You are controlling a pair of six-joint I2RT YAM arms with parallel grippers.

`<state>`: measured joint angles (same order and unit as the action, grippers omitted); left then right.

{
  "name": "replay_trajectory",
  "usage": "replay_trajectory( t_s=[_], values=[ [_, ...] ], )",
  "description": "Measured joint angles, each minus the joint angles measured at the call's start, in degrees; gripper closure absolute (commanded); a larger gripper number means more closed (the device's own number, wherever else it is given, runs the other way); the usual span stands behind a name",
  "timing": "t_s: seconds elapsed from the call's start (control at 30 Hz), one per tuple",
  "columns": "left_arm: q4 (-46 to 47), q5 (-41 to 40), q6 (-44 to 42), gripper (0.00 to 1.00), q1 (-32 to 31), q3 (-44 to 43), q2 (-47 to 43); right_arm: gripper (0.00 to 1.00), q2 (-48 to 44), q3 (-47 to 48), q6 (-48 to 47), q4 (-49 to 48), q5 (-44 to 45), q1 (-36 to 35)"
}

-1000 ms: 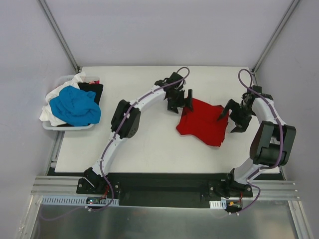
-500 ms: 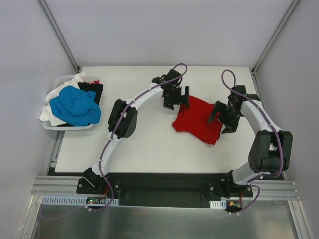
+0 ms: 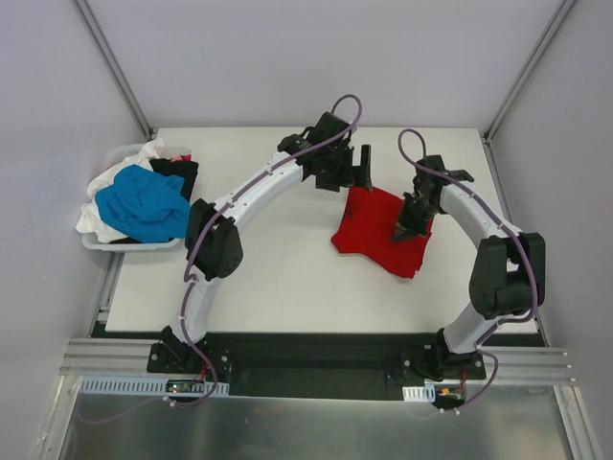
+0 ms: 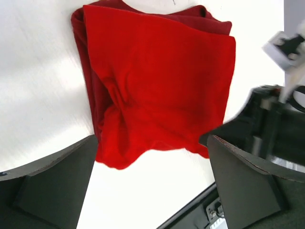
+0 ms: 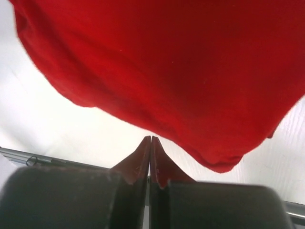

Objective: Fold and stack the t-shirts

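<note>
A red t-shirt (image 3: 372,240), folded into a rough square, lies on the white table right of centre. My left gripper (image 3: 351,172) hovers at its far edge, open, with nothing between the fingers. In the left wrist view the shirt (image 4: 162,86) spreads out beyond the wide-apart gripper (image 4: 151,140). My right gripper (image 3: 406,228) is over the shirt's right side, shut. In the right wrist view its closed gripper (image 5: 150,139) points at the shirt's (image 5: 181,71) hem, and no cloth shows between the tips. More t-shirts, blue (image 3: 144,203), white and black, are piled at the left.
A white tray (image 3: 129,246) at the table's left edge holds the pile of shirts. Grey walls and slanted metal posts (image 3: 115,67) enclose the table. My right arm (image 4: 279,119) shows at the right of the left wrist view.
The right gripper has shut and swung left from beside the shirt onto its right side. The left gripper has risen higher above the table. The shirt has shifted slightly left.
</note>
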<state>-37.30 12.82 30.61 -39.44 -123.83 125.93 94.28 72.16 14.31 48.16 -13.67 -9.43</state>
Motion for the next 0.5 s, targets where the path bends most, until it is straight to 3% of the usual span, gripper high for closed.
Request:
replay_trajectory(
  t_s=[0.03,0.1,0.13,0.17,0.33,0.5],
  values=[
    [0.1,0.1,-0.1,0.27,0.0,0.7,-1.2,0.99,0.6,-0.1,0.2,0.0,0.1,-0.3],
    [0.4,0.1,-0.1,0.41,0.0,2.7,-3.1,0.99,2.0,-0.5,0.4,-0.4,0.8,-0.6],
    [0.5,0.1,-0.2,0.59,0.0,3.7,-3.7,0.99,2.7,-0.6,0.5,-0.5,1.0,-0.6],
    [0.9,-0.1,-0.4,0.63,0.0,5.7,-4.5,0.99,3.5,-0.7,0.6,-0.5,1.2,-0.5],
    [0.6,-0.6,-1.2,0.60,0.1,16.8,-9.0,0.99,9.6,-0.8,2.1,-2.1,-0.3,0.6],
    [-1.5,-1.9,-0.4,0.45,0.7,27.3,-16.2,0.99,13.9,-0.6,3.5,-2.9,-3.8,1.4]
  ],
)
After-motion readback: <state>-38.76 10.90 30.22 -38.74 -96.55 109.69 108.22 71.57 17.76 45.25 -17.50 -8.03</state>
